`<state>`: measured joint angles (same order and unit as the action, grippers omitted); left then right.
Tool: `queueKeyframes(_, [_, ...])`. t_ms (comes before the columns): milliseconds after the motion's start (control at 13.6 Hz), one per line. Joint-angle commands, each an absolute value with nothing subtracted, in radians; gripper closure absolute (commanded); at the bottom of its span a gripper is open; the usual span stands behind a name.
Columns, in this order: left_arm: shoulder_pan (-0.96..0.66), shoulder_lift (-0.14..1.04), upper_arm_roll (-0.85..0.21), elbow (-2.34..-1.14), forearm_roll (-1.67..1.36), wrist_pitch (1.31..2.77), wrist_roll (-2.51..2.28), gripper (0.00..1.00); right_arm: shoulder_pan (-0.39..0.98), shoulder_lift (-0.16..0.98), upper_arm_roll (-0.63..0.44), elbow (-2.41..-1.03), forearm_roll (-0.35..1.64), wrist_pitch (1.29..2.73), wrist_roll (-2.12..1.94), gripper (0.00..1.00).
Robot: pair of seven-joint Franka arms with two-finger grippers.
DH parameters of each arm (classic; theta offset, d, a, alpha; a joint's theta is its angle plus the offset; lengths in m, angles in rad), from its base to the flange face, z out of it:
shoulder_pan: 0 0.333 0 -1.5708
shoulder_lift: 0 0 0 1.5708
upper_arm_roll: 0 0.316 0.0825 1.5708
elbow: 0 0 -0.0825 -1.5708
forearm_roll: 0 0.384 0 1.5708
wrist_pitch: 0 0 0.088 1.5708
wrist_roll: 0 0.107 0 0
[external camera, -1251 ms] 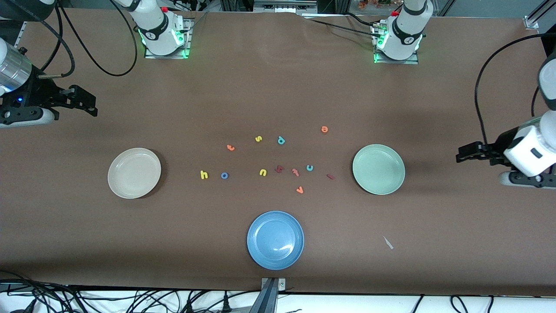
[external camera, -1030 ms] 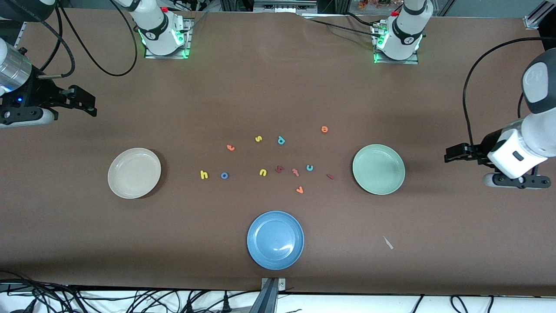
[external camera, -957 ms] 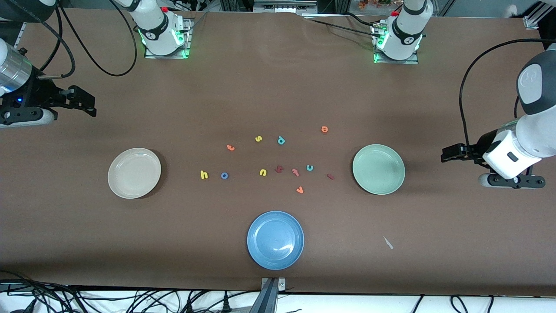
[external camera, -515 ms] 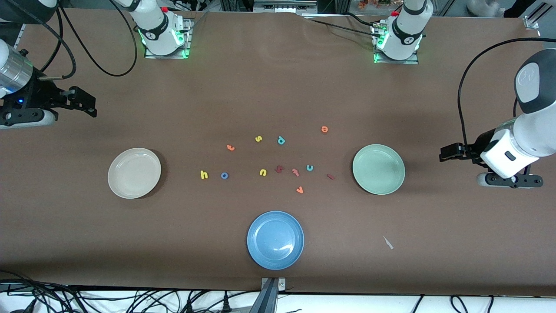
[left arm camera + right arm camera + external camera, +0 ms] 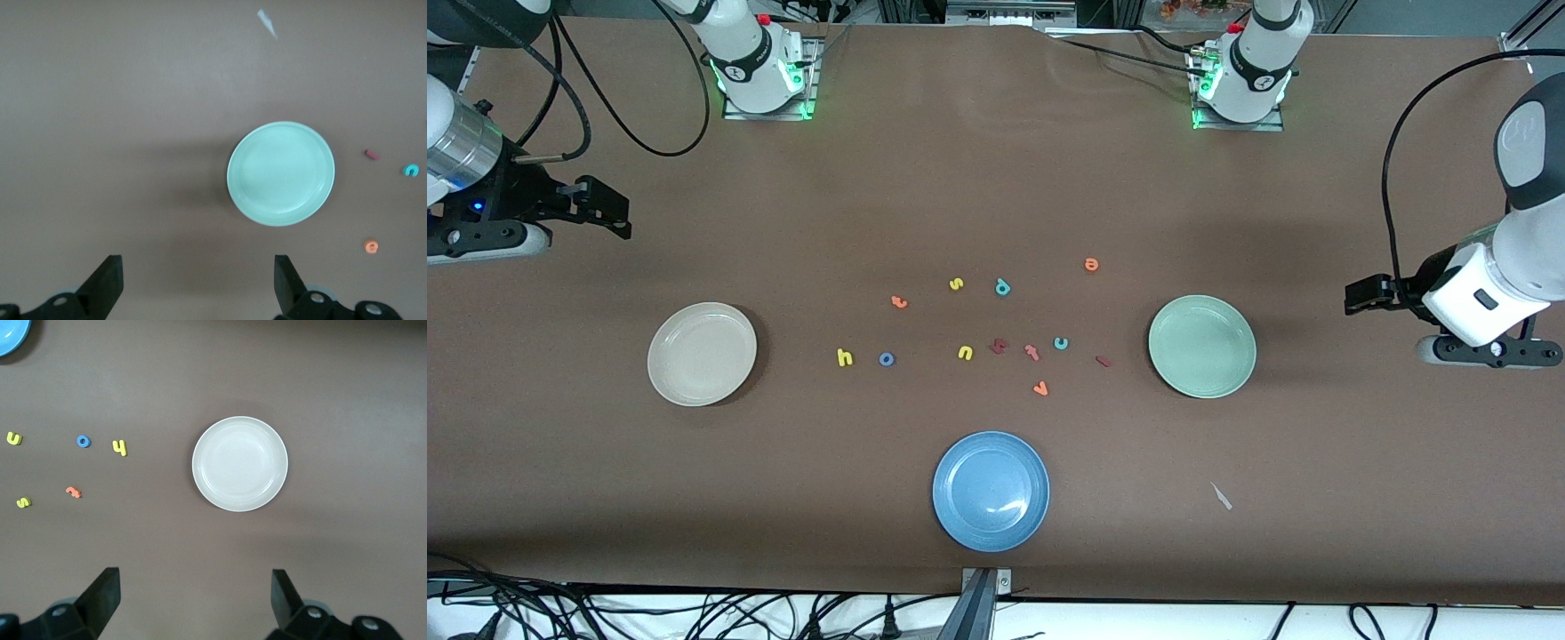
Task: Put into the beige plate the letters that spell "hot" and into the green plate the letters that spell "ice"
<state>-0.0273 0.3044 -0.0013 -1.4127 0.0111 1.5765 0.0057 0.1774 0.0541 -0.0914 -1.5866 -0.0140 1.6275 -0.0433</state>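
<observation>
Letters [image 5: 996,329] unmoved — left gripper [image 5: 1356,296] barely shifted

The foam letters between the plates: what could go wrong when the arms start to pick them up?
1. Two "t" letters exist: the orange t and a pinkish-red t. The wrong one may end up in the beige plate.
2. The teal c lies close beside the pinkish-red t, so open fingers might push its neighbour.
3. The dark red i is tiny and flat; the left gripper might slip off it near the green plate.
</observation>
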Motion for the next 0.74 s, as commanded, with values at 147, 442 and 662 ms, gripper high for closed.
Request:
queueKeyframes(147, [-0.032, 0.279, -0.002, -1.404, 0.06, 1.543, 0.011, 0.0, 0.178, 0.049, -0.084, -1.54, -0.011, 1.609, -0.043, 0.0])
queueKeyframes(442, [-0.032, 0.275, 0.0, -1.404, 0.06, 1.543, 0.011, 0.0, 0.181, 0.055, -0.083, -1.497, -0.015, 1.562, -0.04, 0.0])
queueKeyframes(662, [-0.032, 0.275, 0.0, -1.404, 0.054, 1.542, 0.011, 0.0, 0.184, 0.055, -0.087, -1.497, -0.018, 1.562, -0.043, 0.0])
